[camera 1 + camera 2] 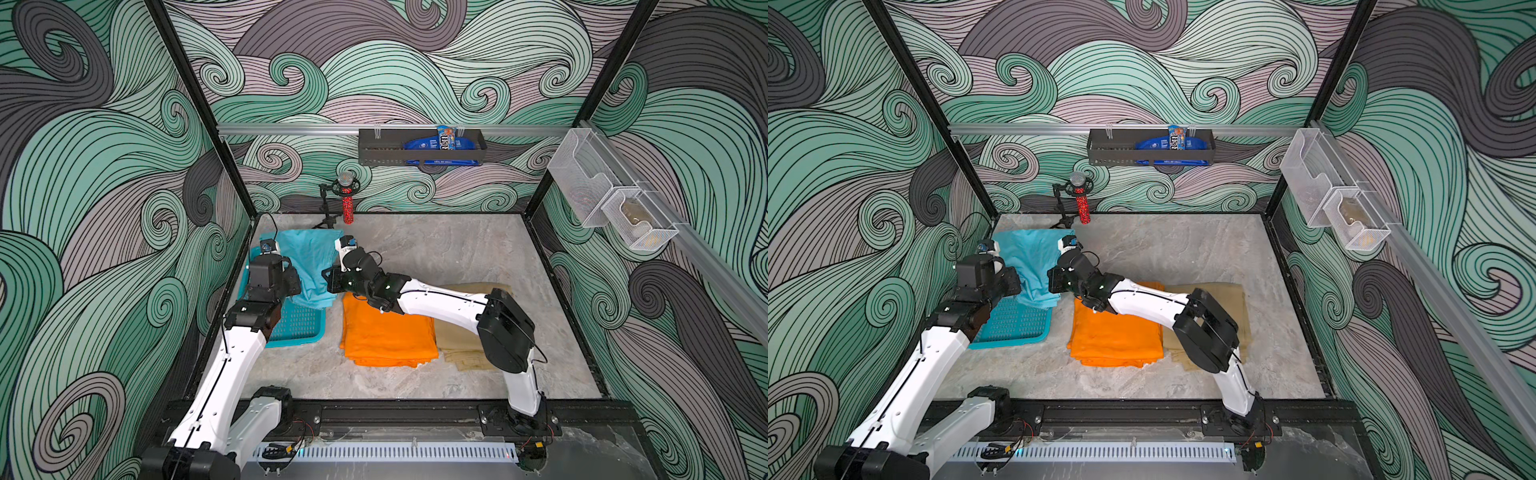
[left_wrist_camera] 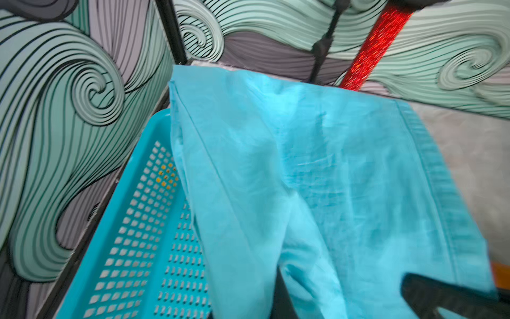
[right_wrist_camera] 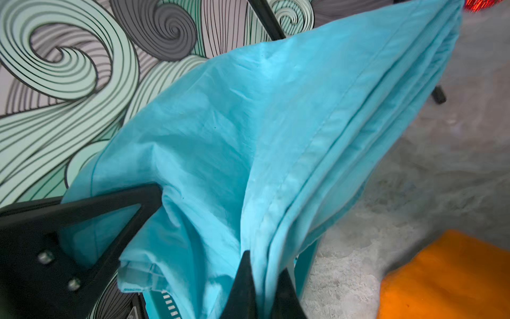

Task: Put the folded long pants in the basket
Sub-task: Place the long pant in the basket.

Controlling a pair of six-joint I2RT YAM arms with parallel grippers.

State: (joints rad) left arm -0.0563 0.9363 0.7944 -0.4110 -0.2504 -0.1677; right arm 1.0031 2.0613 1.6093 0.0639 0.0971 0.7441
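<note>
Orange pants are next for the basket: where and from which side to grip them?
Probably the near edge of the orange pants, at its corners, coming in low from the robot's side: the stack lies flat, that edge is free, and the khaki pants crowd its right.

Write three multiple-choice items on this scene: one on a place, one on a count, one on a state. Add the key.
1. Where does the basket stand?
A. beside the left arm
B. beside the right arm
C. hung on the back wall

2. How many folded pants lie on the table outside the basket?
A. one
B. two
C. three

3. The teal pants are:
A. flat on the table
B. gripped by both claws over the basket
C. draped on the wall

Key:
1 A: its perforated floor shows right by that arm.
2 B: only the orange pants and khaki pants lie there.
3 B: the left claw and right claw both pinch the cloth.
</note>
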